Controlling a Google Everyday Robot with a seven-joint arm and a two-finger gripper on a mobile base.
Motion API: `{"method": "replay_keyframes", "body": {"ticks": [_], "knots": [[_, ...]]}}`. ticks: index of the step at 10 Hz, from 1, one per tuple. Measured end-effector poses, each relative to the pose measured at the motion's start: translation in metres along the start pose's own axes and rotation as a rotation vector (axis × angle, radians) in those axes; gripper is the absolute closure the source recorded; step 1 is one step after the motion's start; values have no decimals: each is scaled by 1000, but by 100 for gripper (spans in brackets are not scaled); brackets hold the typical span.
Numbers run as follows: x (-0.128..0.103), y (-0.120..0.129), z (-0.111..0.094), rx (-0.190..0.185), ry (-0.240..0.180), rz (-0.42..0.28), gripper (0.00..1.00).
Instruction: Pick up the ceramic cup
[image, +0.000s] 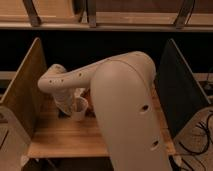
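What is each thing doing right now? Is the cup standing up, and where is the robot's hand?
Small off-white ceramic cup: upright on the wooden table, beside the arm's end.
Gripper: low over the table, right at the cup, mostly hidden by the arm.
Big cream robot arm: bent, reaching left across the table.

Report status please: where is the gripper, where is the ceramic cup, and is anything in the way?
Gripper low over wooden table, at ceramic cup. Cup upright on table. Arm hides the area behind.
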Motion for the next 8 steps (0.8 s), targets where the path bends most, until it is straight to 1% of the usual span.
{"method": "replay_keyframes", "body": {"ticks": [1,2,3,4,5,7,8], "knots": [[-3,2,-8,24,-8,-17,100],[-5,2,-16,57,-17,-28,100],[-8,0,-23,83,-26,-28,100],[-12,-4,-36,123,-45,-25,100],[-16,-7,-47,152,-63,-22,100],[-21,-11,-66,186,-95,-11,100],[-21,-13,-65,187,-93,-10,100]]}}
